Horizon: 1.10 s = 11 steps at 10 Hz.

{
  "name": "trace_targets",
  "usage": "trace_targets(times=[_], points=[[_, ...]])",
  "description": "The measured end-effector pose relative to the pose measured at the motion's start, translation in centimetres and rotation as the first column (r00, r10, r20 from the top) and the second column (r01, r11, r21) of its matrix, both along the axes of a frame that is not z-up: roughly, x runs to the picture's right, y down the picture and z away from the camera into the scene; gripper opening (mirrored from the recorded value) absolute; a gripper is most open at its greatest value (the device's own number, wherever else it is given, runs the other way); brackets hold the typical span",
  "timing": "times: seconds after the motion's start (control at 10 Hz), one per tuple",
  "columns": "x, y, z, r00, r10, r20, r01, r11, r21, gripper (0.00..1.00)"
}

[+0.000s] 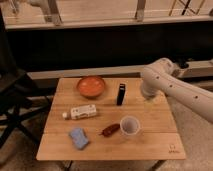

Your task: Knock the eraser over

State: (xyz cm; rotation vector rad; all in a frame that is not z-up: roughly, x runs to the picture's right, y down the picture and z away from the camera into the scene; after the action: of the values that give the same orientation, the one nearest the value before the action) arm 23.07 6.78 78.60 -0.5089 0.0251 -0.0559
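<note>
- Spreading the two-finger gripper (pixel 148 102) wide and grasping nothing, hanging it under the bent wrist of the white robot arm (pixel 172 86) that is reaching in from the right.
- Hovering it low over the right rear part of the light wooden slatted table (pixel 150 146).
- Sitting it just to the right of the small slim black rectangular eraser (pixel 120 94), apart from it and not touching.
- Finding the eraser standing upright on its short end, near the middle of the table's rear half, a pale stripe showing along one edge.
- Noting a round orange bowl (pixel 91 86) resting to the left of the eraser, close to the rear edge.
- Spotting a white plastic bottle (pixel 81 111) lying on its side toward the left, in front of the bowl.
- Seeing a white paper cup (pixel 129 125) standing upright in front of the eraser, mouth up.
- Marking a dark reddish oblong item (pixel 110 130) lying just left of the cup.
- Placing a light blue sponge-like pad (pixel 78 137) at the front left, near the table's edge.
- Catching a black office chair (pixel 15 102) standing off the table's left side.
</note>
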Motion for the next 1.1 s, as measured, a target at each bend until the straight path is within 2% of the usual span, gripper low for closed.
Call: trace_targets(times=[1.1], points=[[-0.6,-0.1,2.6,0.999,-0.030,0.043,0.030,0.9995,-0.003,0.78]])
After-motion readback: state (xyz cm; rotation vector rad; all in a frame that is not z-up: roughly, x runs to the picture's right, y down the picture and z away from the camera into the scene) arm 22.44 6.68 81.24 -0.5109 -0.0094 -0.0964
